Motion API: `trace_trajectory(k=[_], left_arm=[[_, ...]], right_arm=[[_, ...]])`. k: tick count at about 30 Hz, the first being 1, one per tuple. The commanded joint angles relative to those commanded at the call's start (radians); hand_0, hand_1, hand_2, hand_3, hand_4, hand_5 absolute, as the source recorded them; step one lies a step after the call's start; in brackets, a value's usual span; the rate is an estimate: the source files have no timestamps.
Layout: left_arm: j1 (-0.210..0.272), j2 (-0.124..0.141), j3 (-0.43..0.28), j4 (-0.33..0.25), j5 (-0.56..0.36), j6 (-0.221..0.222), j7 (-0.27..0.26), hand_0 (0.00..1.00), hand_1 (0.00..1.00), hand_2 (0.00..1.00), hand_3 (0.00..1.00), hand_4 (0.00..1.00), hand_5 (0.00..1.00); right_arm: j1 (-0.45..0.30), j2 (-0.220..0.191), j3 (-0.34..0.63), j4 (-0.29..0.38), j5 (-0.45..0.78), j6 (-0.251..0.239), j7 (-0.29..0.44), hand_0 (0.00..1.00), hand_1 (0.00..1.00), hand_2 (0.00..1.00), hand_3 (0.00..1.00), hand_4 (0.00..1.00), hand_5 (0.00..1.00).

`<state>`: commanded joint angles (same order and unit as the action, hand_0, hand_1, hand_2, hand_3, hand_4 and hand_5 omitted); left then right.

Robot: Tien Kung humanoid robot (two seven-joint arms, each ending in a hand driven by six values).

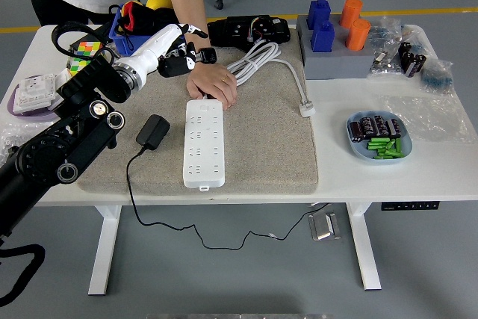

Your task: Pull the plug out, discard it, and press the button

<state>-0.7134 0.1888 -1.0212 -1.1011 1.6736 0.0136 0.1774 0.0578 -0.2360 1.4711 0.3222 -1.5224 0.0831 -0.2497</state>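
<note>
Black and already out of its socket, the plug adapter lies on the beige mat just left of the white power strip, so we judge the pull and the discard done. Our left hand hangs raised in the upper left of the frame, fingers loosely curled and empty. A person's hand steadies the strip's far end on the counter; the button is already pressed.

The power strip is smooth white plastic with a slight sheen. The adapter is matt black plastic. The mat is rough beige cloth. The table is smooth white.
</note>
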Motion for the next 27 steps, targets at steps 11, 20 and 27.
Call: trace_trajectory(k=[11, 20, 27], left_arm=[[0.198, 0.024, -0.24, -0.09, 0.067, 0.029, -0.04, 0.841, 0.833, 0.781, 0.839, 0.702, 0.039], [0.293, 0.013, -0.401, -0.129, 0.089, 0.064, -0.08, 0.885, 0.888, 0.842, 0.853, 0.702, 0.067], [0.353, 0.02, -0.453, -0.17, 0.088, 0.05, -0.074, 0.891, 0.888, 0.846, 0.851, 0.704, 0.11]], right_arm=[[0.003, 0.001, -0.001, 0.002, 0.0, -0.001, 0.001, 0.767, 0.729, 0.724, 0.713, 0.883, 0.658], [0.028, 0.003, -0.019, -0.002, 0.003, 0.0, 0.0, 0.767, 0.729, 0.724, 0.713, 0.883, 0.658], [0.015, -0.001, -0.029, -0.002, 0.003, -0.002, 0.002, 0.767, 0.729, 0.724, 0.713, 0.883, 0.658]])
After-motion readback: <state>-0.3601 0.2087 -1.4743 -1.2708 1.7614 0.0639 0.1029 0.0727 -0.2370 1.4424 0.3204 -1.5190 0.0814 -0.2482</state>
